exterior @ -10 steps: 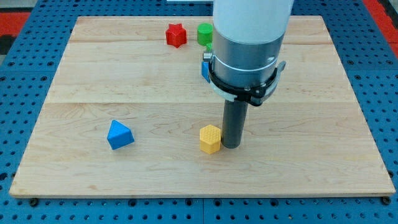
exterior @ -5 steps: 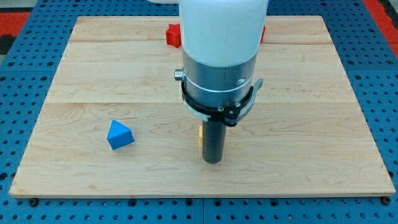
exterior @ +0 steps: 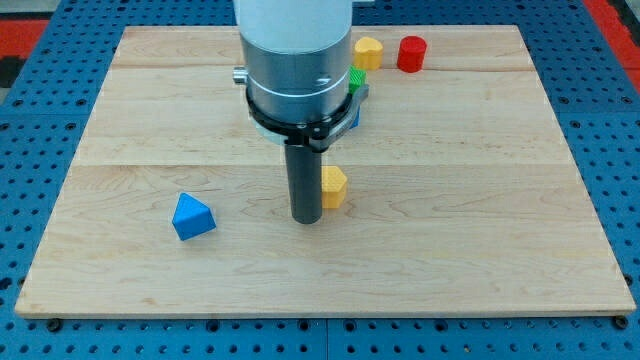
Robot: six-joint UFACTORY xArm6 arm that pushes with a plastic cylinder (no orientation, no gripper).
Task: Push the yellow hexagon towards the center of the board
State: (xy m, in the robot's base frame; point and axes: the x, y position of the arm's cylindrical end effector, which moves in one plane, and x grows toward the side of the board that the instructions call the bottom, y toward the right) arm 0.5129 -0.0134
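The yellow hexagon (exterior: 335, 186) sits near the middle of the board, a little toward the view's bottom. My tip (exterior: 306, 217) is on the board just to the view's left of it and slightly below, the rod touching or almost touching the hexagon's left side. The arm's wide body hides part of the board above the hexagon.
A blue pyramid-like block (exterior: 192, 216) lies at the lower left. A yellow block (exterior: 369, 51) and a red cylinder (exterior: 411, 53) stand near the top edge. A green block (exterior: 357, 80) and a blue block (exterior: 354, 109) peek out beside the arm.
My tip has swept from the hexagon's right side round below it to its left. The hexagon has moved up toward the board's center.
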